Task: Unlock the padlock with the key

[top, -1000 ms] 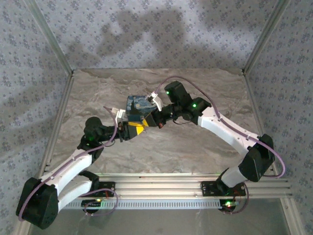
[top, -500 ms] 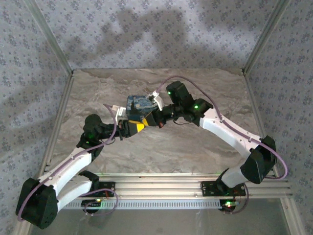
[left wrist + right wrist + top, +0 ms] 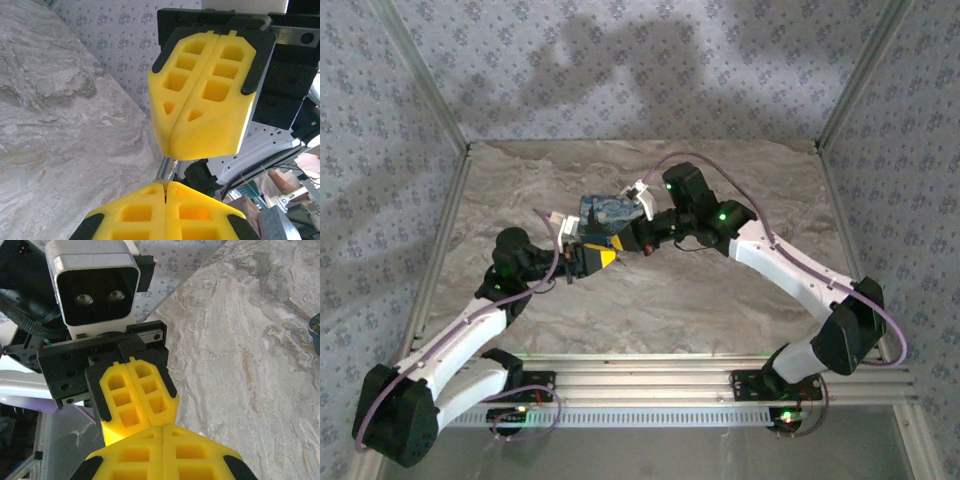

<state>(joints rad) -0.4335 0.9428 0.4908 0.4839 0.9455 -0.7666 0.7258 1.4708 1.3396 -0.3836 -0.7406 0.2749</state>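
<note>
The two yellow-fingered grippers are meeting tip to tip over the middle of the marbled table [image 3: 720,300]. The left gripper [image 3: 165,195] is pinching a slim metal key [image 3: 167,172] between closed fingers. The right gripper [image 3: 190,115], fingers pressed together, is meeting the key's far end, though any grip is unclear. The swirl-printed blue box [image 3: 604,214] is sitting just behind both.
</note>
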